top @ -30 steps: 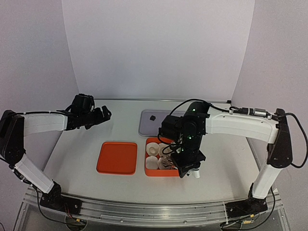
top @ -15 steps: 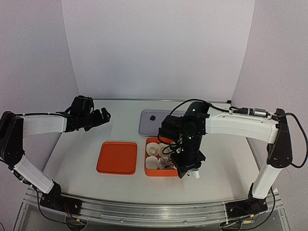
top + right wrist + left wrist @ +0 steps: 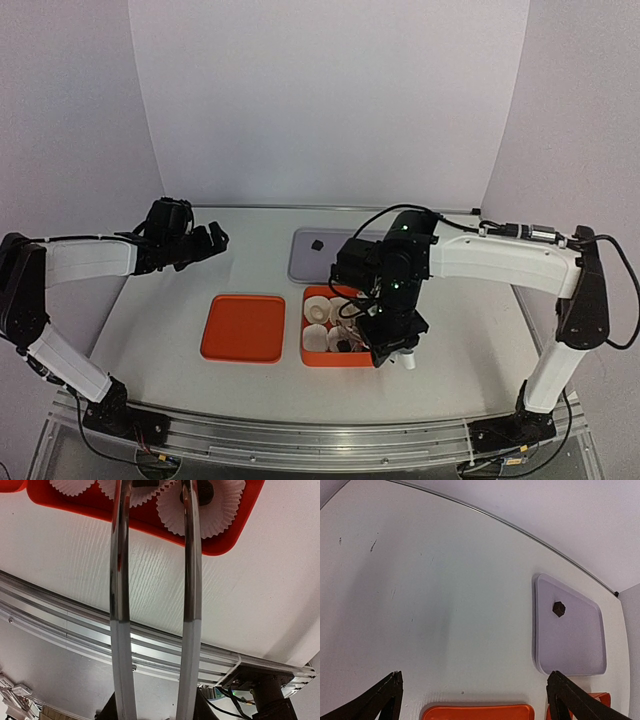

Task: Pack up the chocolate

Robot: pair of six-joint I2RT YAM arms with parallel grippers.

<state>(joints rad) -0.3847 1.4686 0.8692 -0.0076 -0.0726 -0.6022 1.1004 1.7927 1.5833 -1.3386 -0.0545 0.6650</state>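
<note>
My right gripper (image 3: pixel 396 338) is shut on a pair of metal tongs (image 3: pixel 186 580) with white handles, over the orange box (image 3: pixel 312 353). In the right wrist view the gripper (image 3: pixel 156 706) sits at the bottom and the tongs reach over the white paper cups (image 3: pixel 210 510). A dark chocolate (image 3: pixel 204 492) lies in one cup. Another dark lump (image 3: pixel 145 482) shows between the tong tips at the frame's top edge. One dark chocolate (image 3: pixel 316 243) lies on the lilac tray (image 3: pixel 305 268), also in the left wrist view (image 3: pixel 558 609). My left gripper (image 3: pixel 210 240) is open and empty, above the table's left.
An orange lid (image 3: pixel 243 328) lies flat left of the box. The lilac tray (image 3: pixel 570 650) is behind the box. An aluminium rail (image 3: pixel 75 625) runs along the table's near edge. White walls enclose the table on three sides.
My left gripper has stayed almost still. The right arm and tongs have stayed almost still over the box.
</note>
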